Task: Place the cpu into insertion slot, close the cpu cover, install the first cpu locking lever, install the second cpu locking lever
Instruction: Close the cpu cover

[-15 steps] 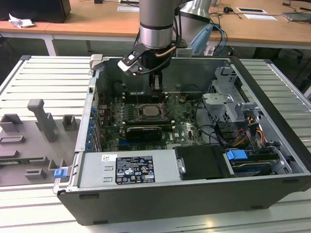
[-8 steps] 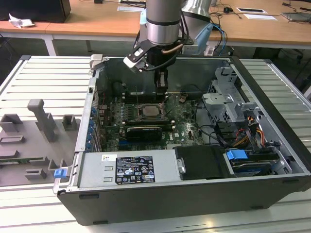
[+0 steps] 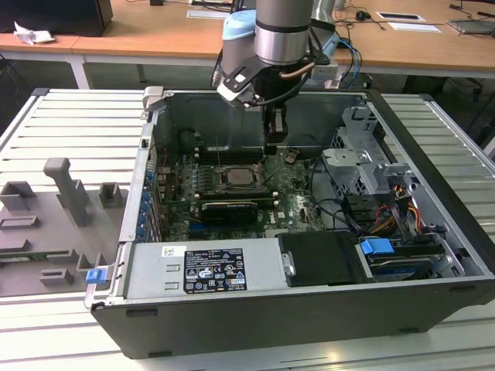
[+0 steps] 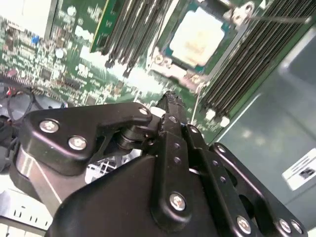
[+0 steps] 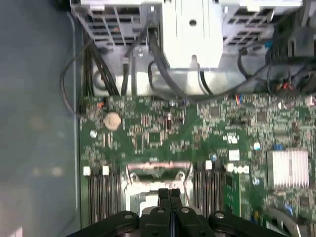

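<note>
The cpu [image 4: 200,37] lies flat in the insertion slot [image 3: 224,184] on the green board, its pale metal face up. The silver cpu cover [image 4: 173,73] lies down around it as a frame. A thin wire lever [image 4: 281,19] sticks out from one corner of the socket. My gripper [image 3: 274,133] hangs above the board, just behind the socket and a little to the exterior view's right of it. Its black fingers [image 5: 169,196] are pressed together with nothing between them; in the first wrist view their tips sit over the cover's edge [image 5: 158,168].
Black memory slots [image 4: 256,54] flank the socket on both sides. A metal drive cage [image 3: 363,158] with cables stands at the exterior view's right, the power supply [image 3: 205,267] in front. The case's walls enclose the board. Grey fixtures [image 3: 66,193] lie on the table.
</note>
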Motion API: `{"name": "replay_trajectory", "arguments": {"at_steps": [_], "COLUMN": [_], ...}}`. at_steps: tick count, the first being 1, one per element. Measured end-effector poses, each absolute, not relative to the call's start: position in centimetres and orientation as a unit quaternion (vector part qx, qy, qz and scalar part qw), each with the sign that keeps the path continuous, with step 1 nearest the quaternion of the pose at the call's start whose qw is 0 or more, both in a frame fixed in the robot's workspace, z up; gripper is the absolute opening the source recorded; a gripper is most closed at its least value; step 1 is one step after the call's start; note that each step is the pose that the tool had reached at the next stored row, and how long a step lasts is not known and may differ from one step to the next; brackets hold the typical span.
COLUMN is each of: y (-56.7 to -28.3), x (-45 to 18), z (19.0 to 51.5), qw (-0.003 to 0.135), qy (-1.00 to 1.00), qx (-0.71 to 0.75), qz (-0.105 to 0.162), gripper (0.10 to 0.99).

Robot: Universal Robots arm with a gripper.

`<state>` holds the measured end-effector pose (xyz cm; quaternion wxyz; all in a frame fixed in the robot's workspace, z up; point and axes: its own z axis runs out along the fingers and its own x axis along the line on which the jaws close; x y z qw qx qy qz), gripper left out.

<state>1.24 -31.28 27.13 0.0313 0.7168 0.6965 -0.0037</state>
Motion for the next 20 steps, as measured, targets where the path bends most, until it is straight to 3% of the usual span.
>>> {"name": "replay_trajectory", "arguments": {"at_steps": [20], "y": [-30.5], "x": [5.2], "z": [25.2], "qw": [0.031], "qy": [0.697], "qx": [0.717], "qz": [-0.004], "gripper": [0.106]}}
